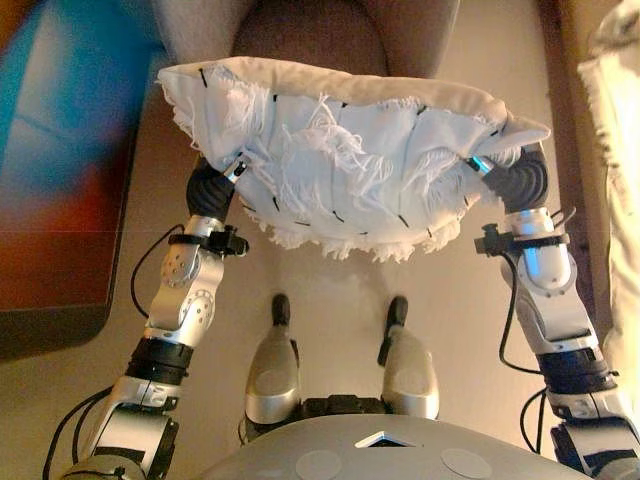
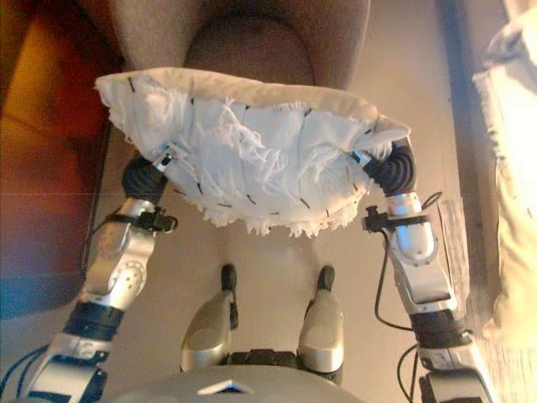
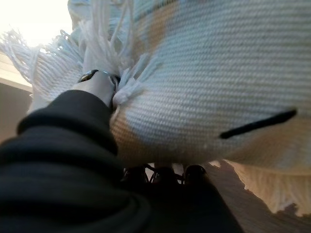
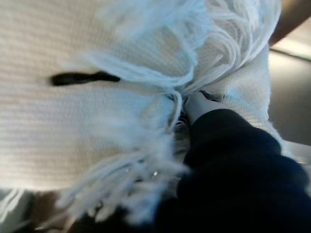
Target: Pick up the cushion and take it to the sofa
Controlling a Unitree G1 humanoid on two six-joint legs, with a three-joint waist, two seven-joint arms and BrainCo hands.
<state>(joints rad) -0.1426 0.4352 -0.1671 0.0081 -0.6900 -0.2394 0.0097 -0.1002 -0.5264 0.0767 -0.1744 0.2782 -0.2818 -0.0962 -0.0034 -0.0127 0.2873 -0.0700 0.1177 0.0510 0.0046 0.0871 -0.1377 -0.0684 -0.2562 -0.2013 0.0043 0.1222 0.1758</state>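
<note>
I hold a white woven cushion (image 1: 340, 150) with fringes and short black stitches up in front of me, between both hands. My left hand (image 1: 212, 188) presses against its left end and my right hand (image 1: 520, 180) against its right end; the cushion hides only the fingers of both hands. In the left wrist view the cushion (image 3: 218, 73) lies right against the hand's dark cover (image 3: 63, 145). The right wrist view shows the same, with fringe (image 4: 136, 184) over the cover (image 4: 233, 160). A brown upholstered seat (image 1: 310, 35) stands just beyond the cushion.
A dark-framed panel with a blue and red surface (image 1: 60, 150) stands at the left. A pale cloth-covered piece (image 1: 615, 120) runs along the right edge, beside a dark strip (image 1: 560, 90). Beige floor (image 1: 340, 280) lies below the cushion.
</note>
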